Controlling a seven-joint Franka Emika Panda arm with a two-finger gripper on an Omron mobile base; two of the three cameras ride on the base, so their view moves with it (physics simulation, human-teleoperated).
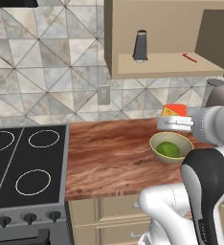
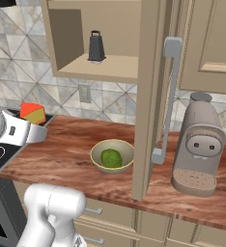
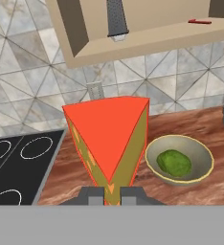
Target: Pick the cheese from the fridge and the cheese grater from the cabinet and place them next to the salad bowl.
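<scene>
Fingertips barely poking up at bottom of hand view, mostly cut off; in base views hidden behind grey hand housing. Gripper (image 3: 112,193) clenched tight on narrow tip of cheese (image 3: 109,139), wedge standing up from between the two dark tips w/ red-orange face toward camera, yellow sides w/ orange flecks. Held clear above wooden counter (image 1: 109,153), not touching it. In left base view cheese (image 1: 173,110) peeks just above the hand, lower half hidden; same in right base view, cheese (image 2: 32,113) sitting atop the hand, gripper (image 2: 41,126) itself hard to make out there.

Just beside and below gripper on counter: salad bowl (image 3: 180,160), tan w/ yellowish rim, green lump inside, upright. Near but apart from cheese.

Behind gripper: tiled wall w/ small outlet plate (image 3: 96,90). Above and beyond: open cabinet (image 1: 166,64), cheese grater (image 1: 140,46) upright on its shelf, top cut off in hand view. Thin red utensil (image 1: 189,58) further along same shelf, too small to ID.

Other side of gripper from bowl: black stovetop (image 1: 25,162) w/ white ring burners, knobs (image 1: 28,218) on front edge, partly cut off.

Past bowl, well apart: open cabinet door (image 2: 151,96) edge-on w/ long grey handle, blocking part of counter; tall grey rounded appliance (image 2: 198,144) beyond it. Drawer fronts (image 2: 148,224) under counter, partly hidden by arm.
</scene>
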